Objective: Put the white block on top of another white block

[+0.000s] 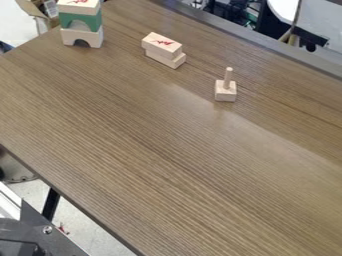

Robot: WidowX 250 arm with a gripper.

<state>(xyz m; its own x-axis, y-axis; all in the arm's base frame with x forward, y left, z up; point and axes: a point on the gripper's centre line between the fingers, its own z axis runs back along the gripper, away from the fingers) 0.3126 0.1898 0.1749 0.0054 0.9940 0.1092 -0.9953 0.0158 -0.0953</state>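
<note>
I cannot tell whether my gripper is spread, pressed together or pinching something. Nearest, in the lower left corner, a dark metal plate (61,239) with a screw (47,230) in it lies beside a pale rail (8,201). Past it I see the light floor (100,235) and a black leg (51,204) beside the near edge of the bench (167,165). The bench has brown wood grain and runs at a slant across my view, with a soft sheen toward the right.

Farther up, right of centre, a small pale wooden block (225,94) sits on the bench with a thin rod (228,77) upright on it. Beyond and to the left, well apart from it, is the task's white block (162,42), marked in red on its upper face. It lies flat on another white block (175,62); the two are slightly out of line, the lower one jutting out at its right end. Farther left, near the top edge, stands a tower: a pale arch block (93,39) at the bottom, a green arch block (93,21) on it, and a pale block with a red mark (79,8) on top.
</note>
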